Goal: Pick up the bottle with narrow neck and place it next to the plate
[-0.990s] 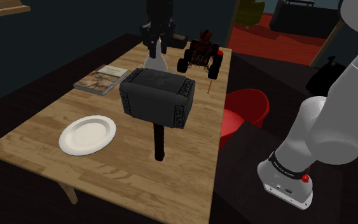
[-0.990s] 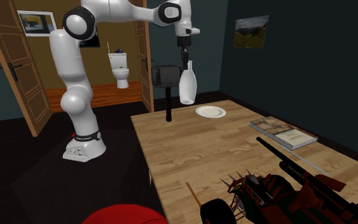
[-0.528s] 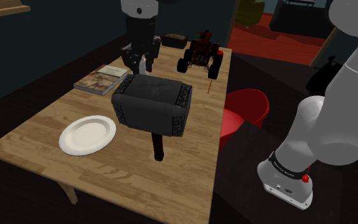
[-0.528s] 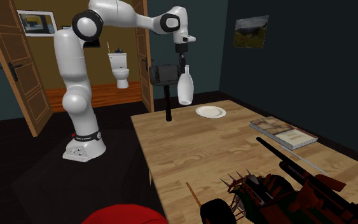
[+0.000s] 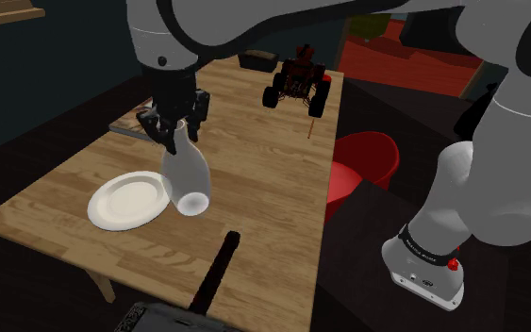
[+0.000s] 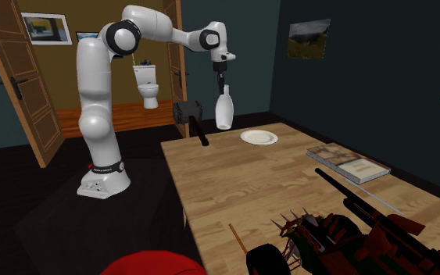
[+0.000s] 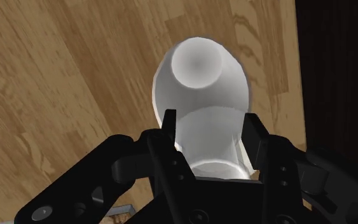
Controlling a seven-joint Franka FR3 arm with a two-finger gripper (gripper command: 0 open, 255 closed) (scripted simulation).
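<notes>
Shoulder view: the white narrow-necked bottle (image 5: pixel 187 179) hangs left of centre in the frame, clasped at its neck by the black end effector (image 5: pixel 174 123). Its rounded base points down at the wooden worktop (image 5: pixel 263 179). In the picture the base overlaps the right rim of the white plate (image 5: pixel 126 201), so the bottle is in the air just beside the plate, not set down. Holding it by the neck makes sense. That is the one part slim enough for two fingers, and the heavy body hangs below, ready to land base first.

In the wrist view the fingers (image 7: pixel 169 130) press on either side of the neck, spread only to its narrow width. The bottle's belly bulges beyond them, with bare wood behind.

The second exterior view puts the bottle in the upper middle of the frame, left of the plate. Its base looks clear of the wood, though I cannot tell by how much. A big dark hammer (image 6: pixel 191 117) lies just left of it there.

I judge the carry nearly done. What is left is lowering the bottle onto the bare wood between plate and hammer handle, then letting go. The base could clip the plate's rim, or the bottle could topple if released before it sits flat. The toy monster truck (image 5: pixel 296 83) and the book (image 6: pixel 349 166) lie well apart from this spot.
</notes>
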